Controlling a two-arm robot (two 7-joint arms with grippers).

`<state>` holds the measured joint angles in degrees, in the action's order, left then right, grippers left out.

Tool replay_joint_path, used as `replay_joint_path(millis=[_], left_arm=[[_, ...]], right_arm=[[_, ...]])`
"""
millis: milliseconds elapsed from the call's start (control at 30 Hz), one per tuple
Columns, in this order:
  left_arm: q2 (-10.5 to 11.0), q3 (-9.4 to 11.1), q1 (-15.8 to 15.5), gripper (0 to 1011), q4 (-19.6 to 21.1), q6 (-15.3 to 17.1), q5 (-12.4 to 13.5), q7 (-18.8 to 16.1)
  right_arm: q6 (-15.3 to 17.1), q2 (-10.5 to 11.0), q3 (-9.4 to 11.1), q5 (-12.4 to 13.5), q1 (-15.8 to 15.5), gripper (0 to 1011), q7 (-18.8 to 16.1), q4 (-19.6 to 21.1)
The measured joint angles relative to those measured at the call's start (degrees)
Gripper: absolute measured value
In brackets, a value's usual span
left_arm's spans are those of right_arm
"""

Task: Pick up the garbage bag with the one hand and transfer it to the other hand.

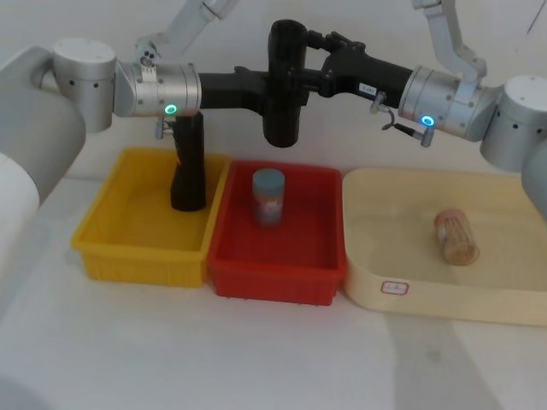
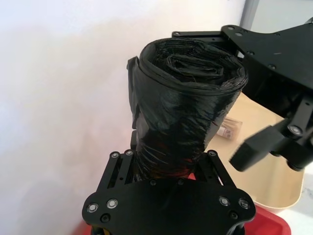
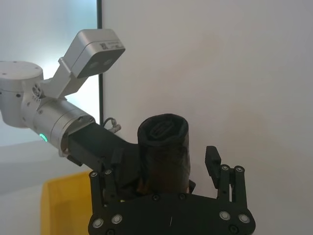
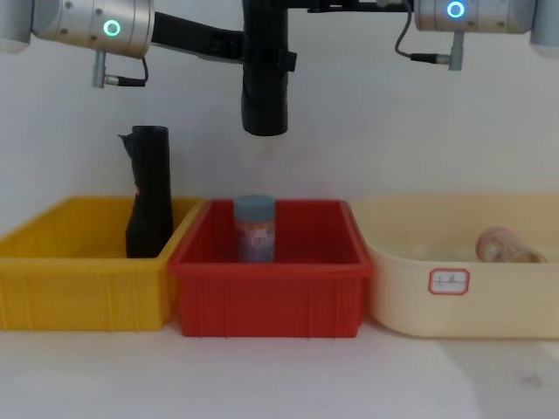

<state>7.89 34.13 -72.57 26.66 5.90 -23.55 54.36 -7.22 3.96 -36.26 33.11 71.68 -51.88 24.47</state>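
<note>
over red bin [image 1: 275, 279], left gripper [image 2: 165, 164] clasps upright garbage bag [image 1: 280, 121]; right gripper [image 3: 164, 162] gapes around it.

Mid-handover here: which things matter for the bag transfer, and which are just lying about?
In the job: garbage bag, held by left hand; right hand, open around it.
Lying about: slim black roll in yellow bin; blue-capped can in red bin; tan roll in cream tray.

garbage bag [image 4: 264, 96] top cropped, tray label [image 4: 449, 281] unreadable
</note>
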Motion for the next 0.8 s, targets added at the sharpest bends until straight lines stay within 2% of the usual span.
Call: replay_joint_path(millis=[367, 800], left_arm=[[1.14, -0.29, 1.65, 471, 3.72, 1.22, -0.07, -1.17], [1.6, -0.41, 2.35, 471, 5.27, 1.69, -0.13, -1.68]], right_arm=[[1.64, 0.85, -0.42, 0.27, -0.89, 1000, -1.74, 3.11], [-0.1, -0.46, 0.03, 0.23, 0.26, 1000, -2.98, 0.86]])
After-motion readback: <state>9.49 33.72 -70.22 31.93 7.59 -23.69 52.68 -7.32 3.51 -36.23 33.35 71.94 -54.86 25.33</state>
